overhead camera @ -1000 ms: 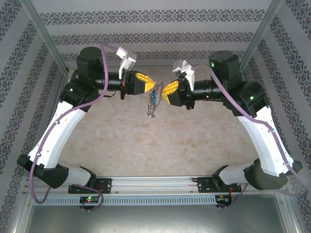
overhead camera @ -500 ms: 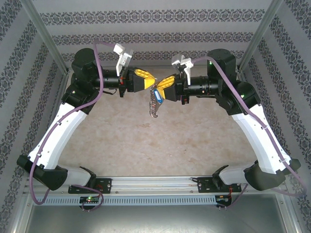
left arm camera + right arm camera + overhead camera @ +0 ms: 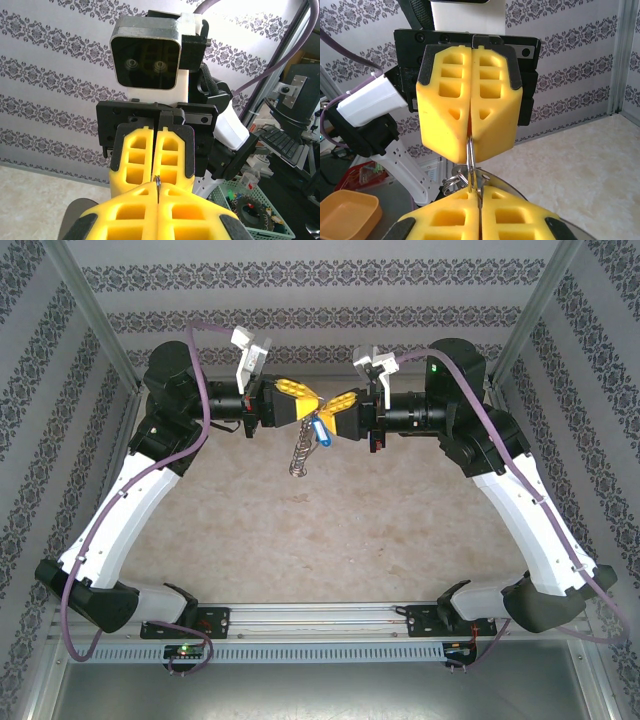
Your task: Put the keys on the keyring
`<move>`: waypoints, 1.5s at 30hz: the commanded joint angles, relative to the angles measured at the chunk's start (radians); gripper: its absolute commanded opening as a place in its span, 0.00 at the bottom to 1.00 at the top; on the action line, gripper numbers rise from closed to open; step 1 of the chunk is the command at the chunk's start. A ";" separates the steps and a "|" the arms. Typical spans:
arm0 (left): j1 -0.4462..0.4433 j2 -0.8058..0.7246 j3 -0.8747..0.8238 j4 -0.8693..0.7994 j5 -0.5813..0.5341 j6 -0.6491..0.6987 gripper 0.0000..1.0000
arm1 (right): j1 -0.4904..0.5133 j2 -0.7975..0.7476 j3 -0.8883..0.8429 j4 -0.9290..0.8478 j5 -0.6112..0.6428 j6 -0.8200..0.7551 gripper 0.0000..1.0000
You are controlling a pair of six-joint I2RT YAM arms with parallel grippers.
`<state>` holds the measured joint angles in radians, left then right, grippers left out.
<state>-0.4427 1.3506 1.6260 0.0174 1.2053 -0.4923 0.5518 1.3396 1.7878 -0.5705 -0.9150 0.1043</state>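
Observation:
Both grippers meet tip to tip, raised above the far middle of the table. My left gripper is shut on the top of the keyring, a thin grey loop that hangs below with its small metal pieces. My right gripper faces it, shut on the same loop. The blue-headed key dangles just under the fingertips. In the left wrist view, my left gripper pinches the thin keyring. In the right wrist view, the keyring spans from the left fingers down into my right gripper.
The beige table lies below, enclosed by patterned walls and metal posts. A green basket of odds and ends and an orange bowl sit outside the work area.
Both grippers have moved toward the back wall and closed up tip to tip. The keyring rose with them, and the blue key now hangs to the right of the loop.

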 commanded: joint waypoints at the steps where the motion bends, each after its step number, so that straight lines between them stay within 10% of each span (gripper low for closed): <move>1: 0.010 -0.025 -0.008 0.100 0.037 -0.042 0.00 | -0.006 -0.001 -0.013 0.047 -0.024 0.007 0.06; 45: 0.060 -0.059 -0.043 0.100 0.046 -0.051 0.00 | -0.037 -0.057 -0.050 0.132 -0.002 0.056 0.00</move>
<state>-0.3977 1.3209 1.5772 0.0978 1.2312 -0.5648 0.5369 1.3159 1.7443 -0.4595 -0.9031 0.1524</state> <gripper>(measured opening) 0.043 0.065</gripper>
